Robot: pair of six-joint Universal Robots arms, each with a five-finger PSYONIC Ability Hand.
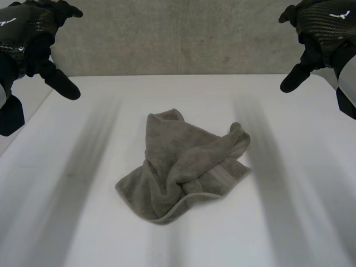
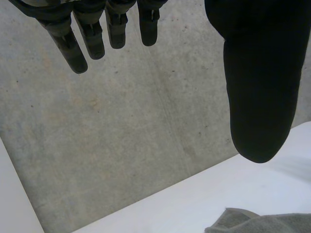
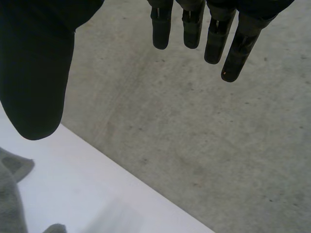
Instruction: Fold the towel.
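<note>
Closest to the lens, the robot's black left hand point(image 1: 30, 39) and black right hand point(image 1: 322, 28) hang raised, one to each side of a crumpled grey-brown terry towel point(image 1: 186, 167) and above it, both well apart from it. Each wrist view shows straight fingers point(image 2: 80, 48) spread wide of the thumb, holding nothing. The towel lies bunched in the middle of the white table point(image 1: 300, 222), with its hemmed edge toward the robot and a peaked fold at its far right. Its heap runs loosely on a diagonal from near left to far right. It sits between and below both hands, neither plainly nearer, so I judge both must descend inward to find corners.
</note>
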